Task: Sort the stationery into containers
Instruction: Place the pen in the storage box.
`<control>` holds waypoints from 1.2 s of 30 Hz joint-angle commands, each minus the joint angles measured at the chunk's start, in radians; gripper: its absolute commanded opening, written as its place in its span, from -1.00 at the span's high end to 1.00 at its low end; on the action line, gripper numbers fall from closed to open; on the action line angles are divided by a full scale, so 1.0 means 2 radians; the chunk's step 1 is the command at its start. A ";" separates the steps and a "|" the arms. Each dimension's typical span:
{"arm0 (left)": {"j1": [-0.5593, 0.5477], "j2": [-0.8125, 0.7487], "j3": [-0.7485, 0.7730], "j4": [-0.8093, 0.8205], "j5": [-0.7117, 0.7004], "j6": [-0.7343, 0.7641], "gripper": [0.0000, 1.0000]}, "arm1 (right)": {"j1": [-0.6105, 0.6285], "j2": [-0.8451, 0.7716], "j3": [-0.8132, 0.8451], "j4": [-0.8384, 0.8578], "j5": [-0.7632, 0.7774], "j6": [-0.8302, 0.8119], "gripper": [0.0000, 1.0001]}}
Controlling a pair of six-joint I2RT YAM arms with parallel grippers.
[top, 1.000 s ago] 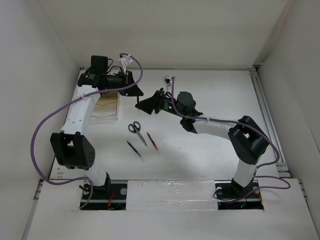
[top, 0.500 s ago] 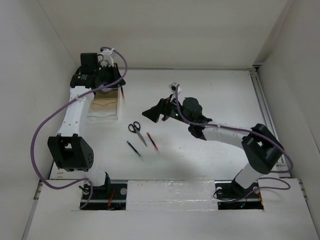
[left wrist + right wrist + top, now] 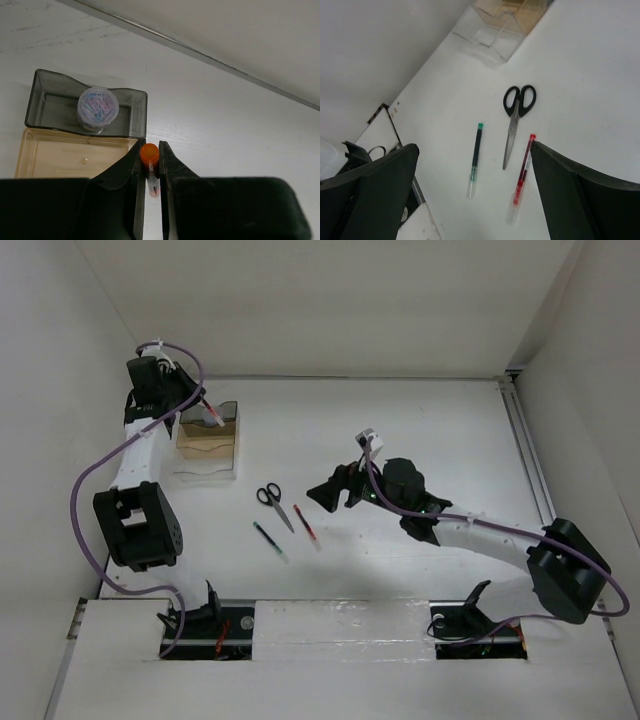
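Observation:
My left gripper [image 3: 200, 403] is shut on an orange-capped pen [image 3: 149, 154], held over the back right edge of the clear box [image 3: 206, 462]. In the left wrist view my gripper [image 3: 150, 146] pinches the pen end-on beside the box's brownish compartment [image 3: 60, 160]. The greyish-lilac cylinder [image 3: 98, 106] stands in the box's dark rear compartment [image 3: 40, 100]. Black-handled scissors [image 3: 270, 498], a red pen [image 3: 304, 522] and a dark pen [image 3: 268, 538] lie on the table. My right gripper [image 3: 325, 495] is open and empty just right of them, above scissors [image 3: 516, 117], dark pen [image 3: 476, 157] and red pen [image 3: 522, 175].
White walls close in the table on the left, back and right. The box [image 3: 495, 30] sits near the left wall. A metal rail [image 3: 530, 470] runs along the right side. The arm bases stand at the near edge.
My left gripper swung left with the pen, from the box's right side to over its back right edge. My right gripper moved nearer and right, stopping beside the scissors and pens.

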 commanded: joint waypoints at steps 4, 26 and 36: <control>0.002 0.023 -0.024 0.132 -0.024 -0.051 1.00 | 0.022 -0.034 -0.028 -0.010 0.023 -0.015 -1.00; 0.002 0.017 -0.142 0.227 -0.074 -0.074 1.00 | 0.039 -0.163 -0.088 -0.099 0.064 -0.035 -1.00; 0.002 -0.003 -0.170 0.236 -0.101 -0.084 1.00 | 0.039 -0.203 -0.098 -0.116 0.068 -0.035 -1.00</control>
